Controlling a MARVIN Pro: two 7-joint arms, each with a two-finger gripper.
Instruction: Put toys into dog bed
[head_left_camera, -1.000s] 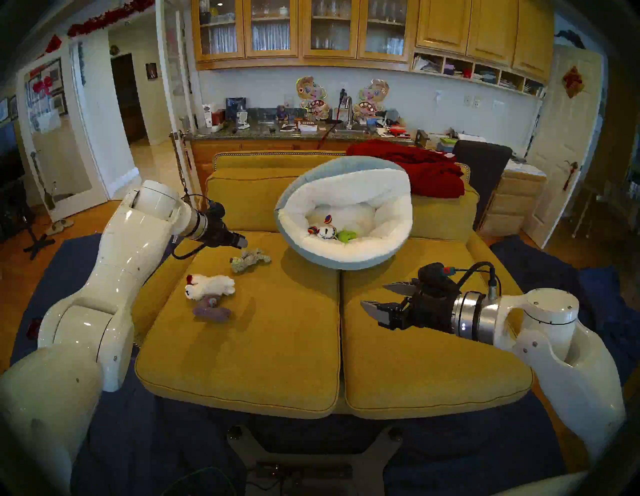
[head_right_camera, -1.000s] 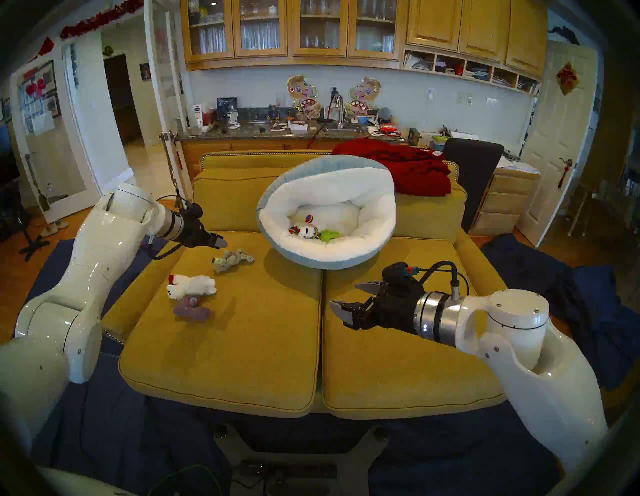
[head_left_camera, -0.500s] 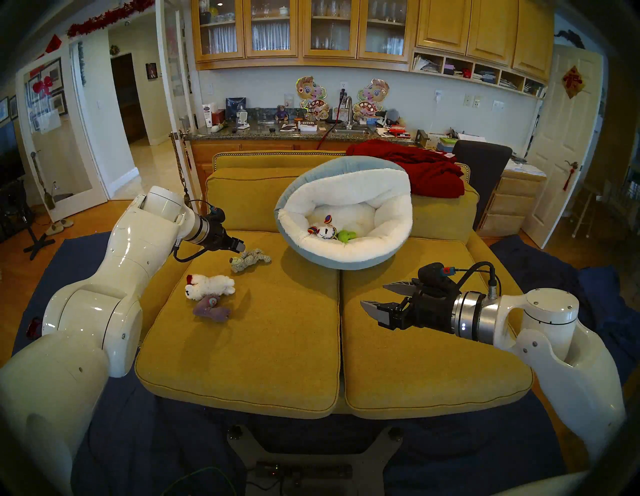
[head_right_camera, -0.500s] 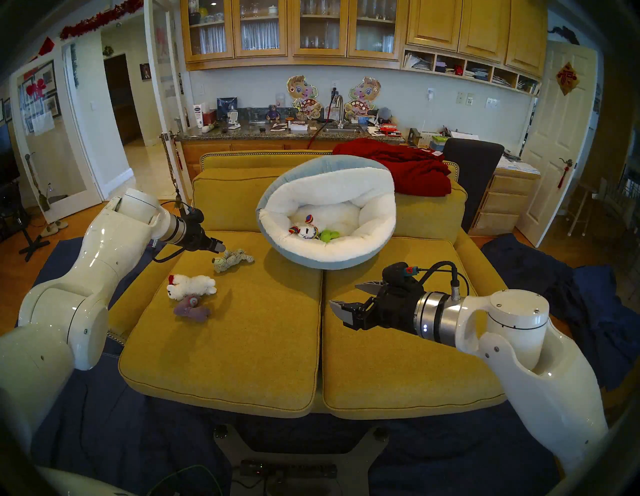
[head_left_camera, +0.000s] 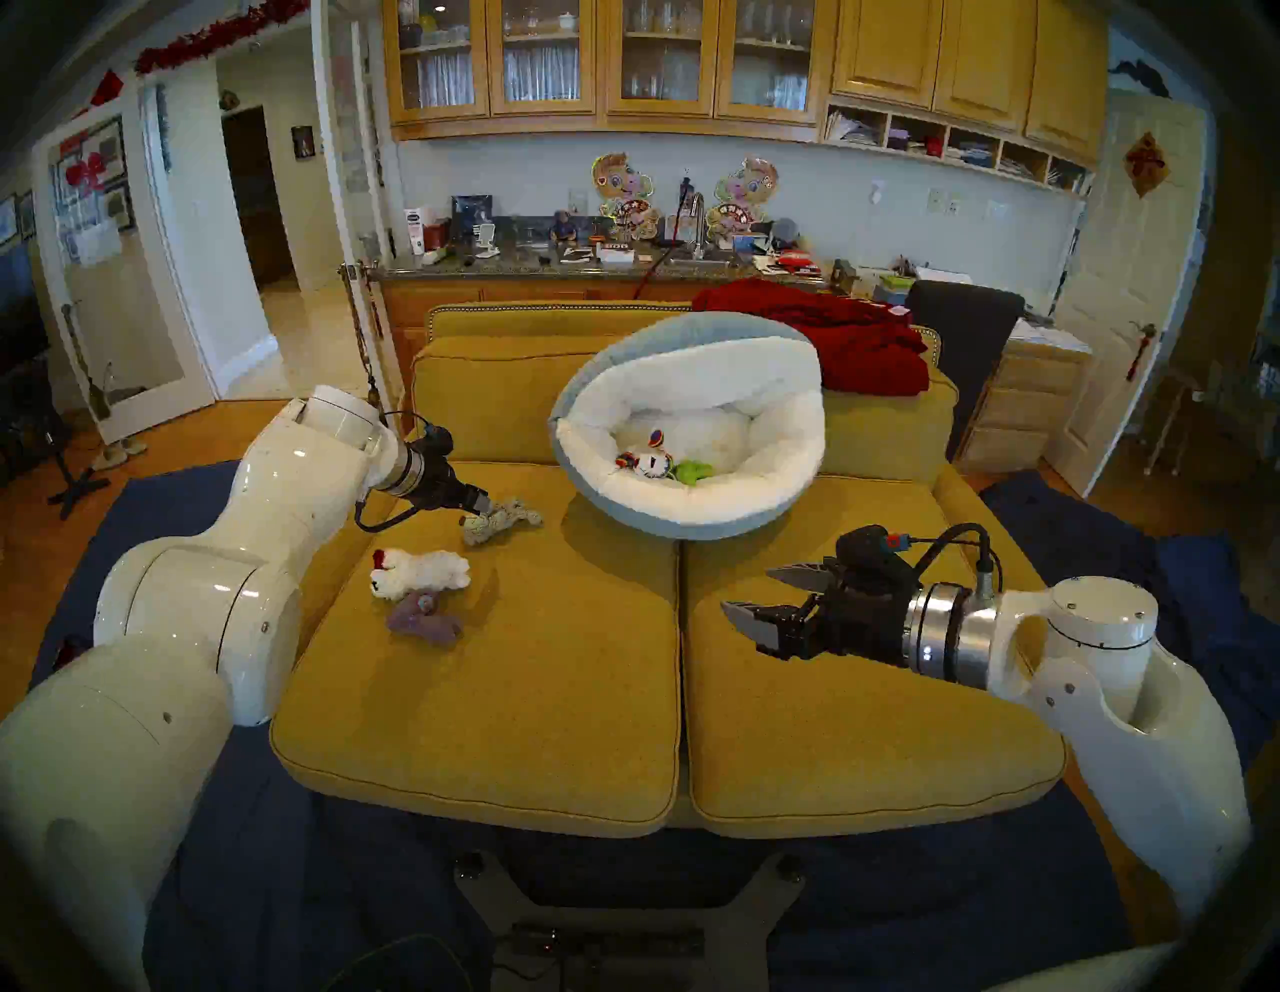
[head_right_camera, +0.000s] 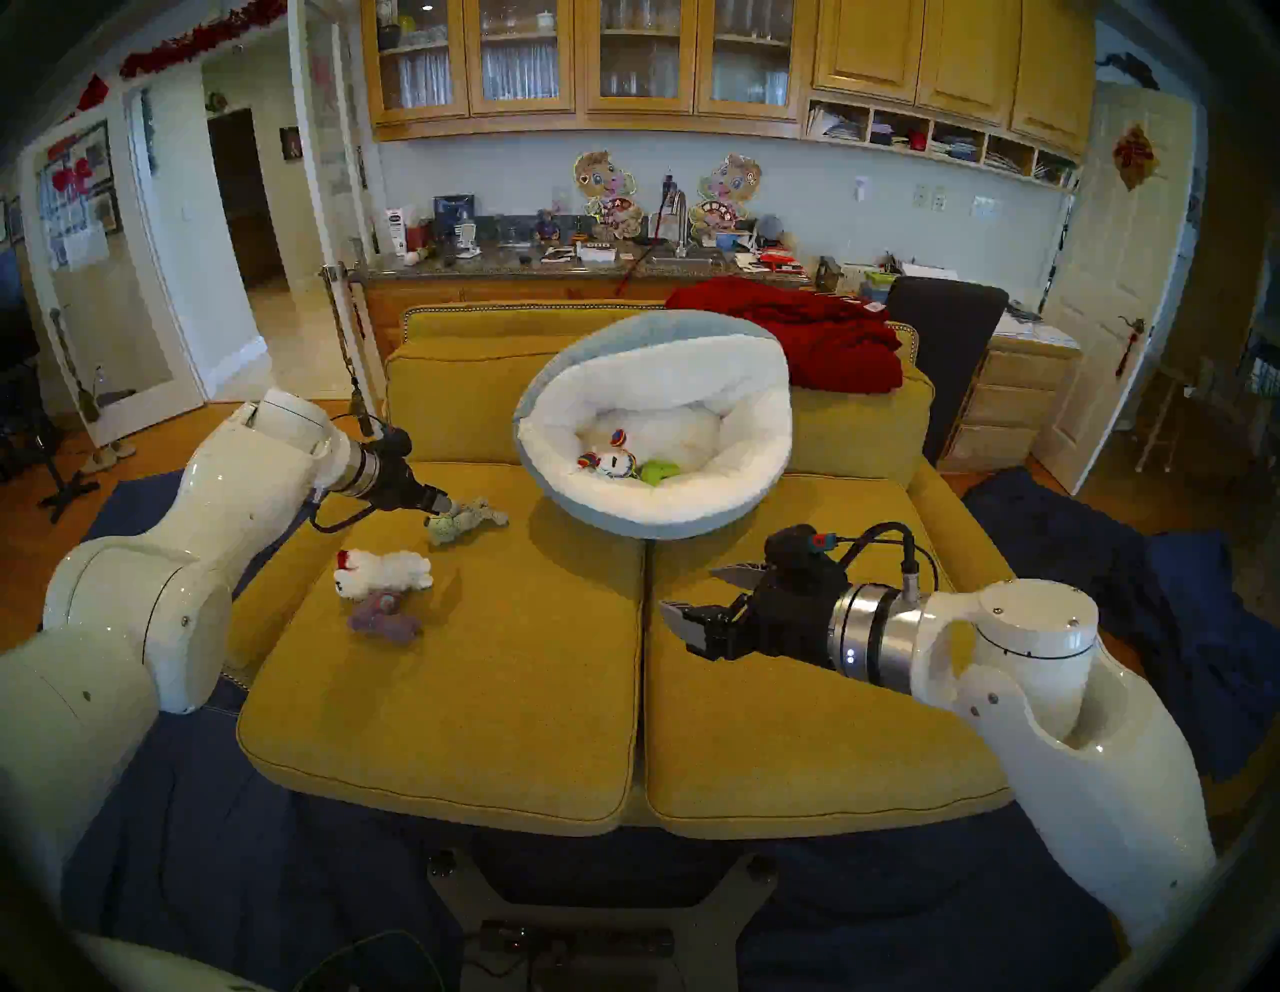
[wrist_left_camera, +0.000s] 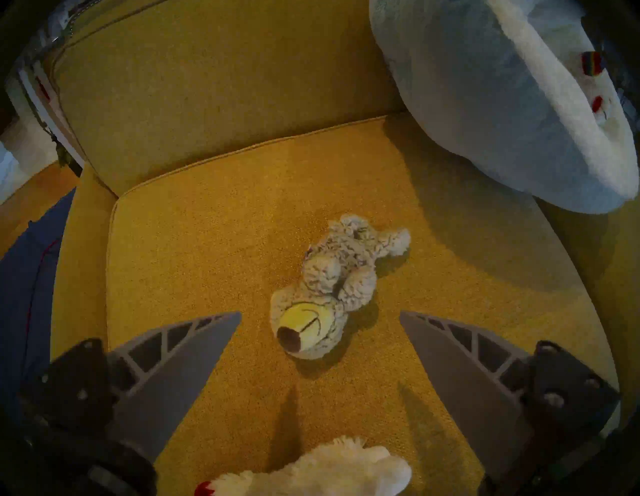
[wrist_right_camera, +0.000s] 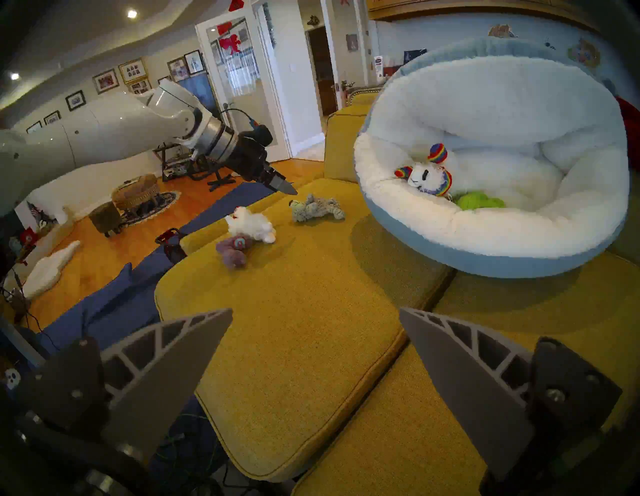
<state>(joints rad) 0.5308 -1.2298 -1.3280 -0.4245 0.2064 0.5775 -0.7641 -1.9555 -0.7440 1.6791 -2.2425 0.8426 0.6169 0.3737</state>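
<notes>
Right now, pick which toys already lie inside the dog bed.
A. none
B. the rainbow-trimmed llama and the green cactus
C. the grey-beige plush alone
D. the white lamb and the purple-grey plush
B: the llama and the green cactus lie on the white fleece inside the dog bed.

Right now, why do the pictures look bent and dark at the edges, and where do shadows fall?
Fisheye lenses: head views bow the cabinets inside a dark rim. Left wrist view: two finger shadows on the cushion below the grey-beige plush. Right wrist view: the dog bed shades the cushion beneath.
</notes>
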